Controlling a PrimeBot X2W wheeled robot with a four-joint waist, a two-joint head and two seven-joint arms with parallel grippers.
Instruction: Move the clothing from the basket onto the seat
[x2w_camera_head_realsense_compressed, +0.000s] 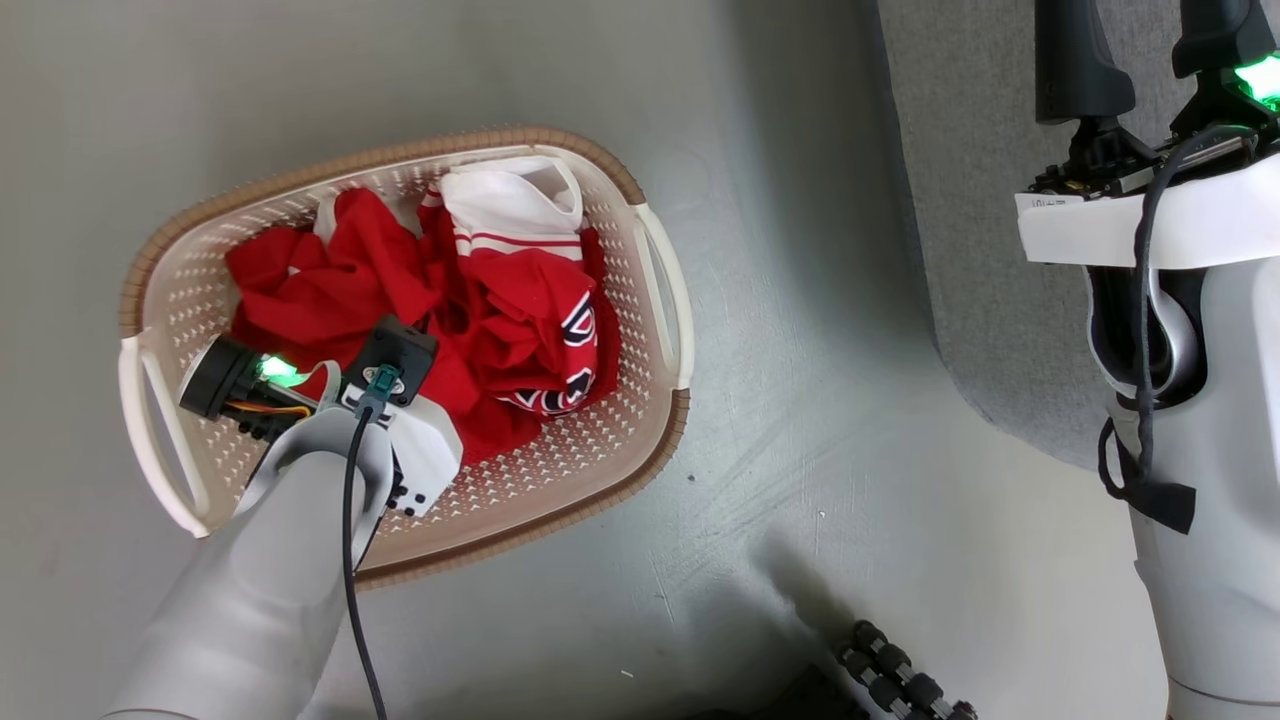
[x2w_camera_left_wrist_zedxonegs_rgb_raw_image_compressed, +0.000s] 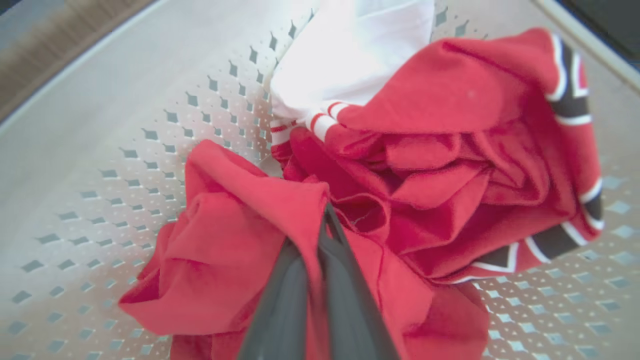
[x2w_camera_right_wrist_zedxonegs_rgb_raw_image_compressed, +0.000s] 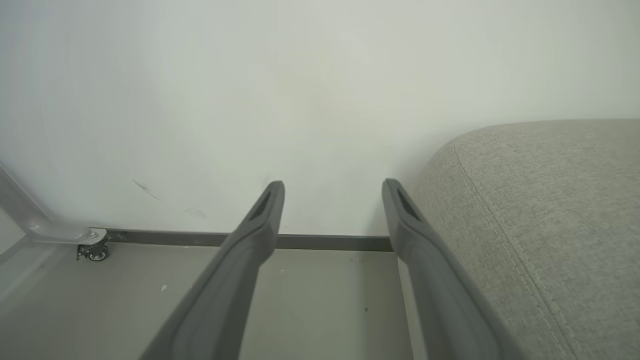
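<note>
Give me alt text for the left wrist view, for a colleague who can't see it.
The left gripper is shut on a fold of red clothing inside the cream perforated basket. Beyond it lie a crumpled red jersey with black-and-white trim and white fabric.

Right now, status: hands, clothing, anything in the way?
Copy: left hand shut on clothing, down in the basket; right hand open, empty, beside the seat; nothing seen in the way.
</note>
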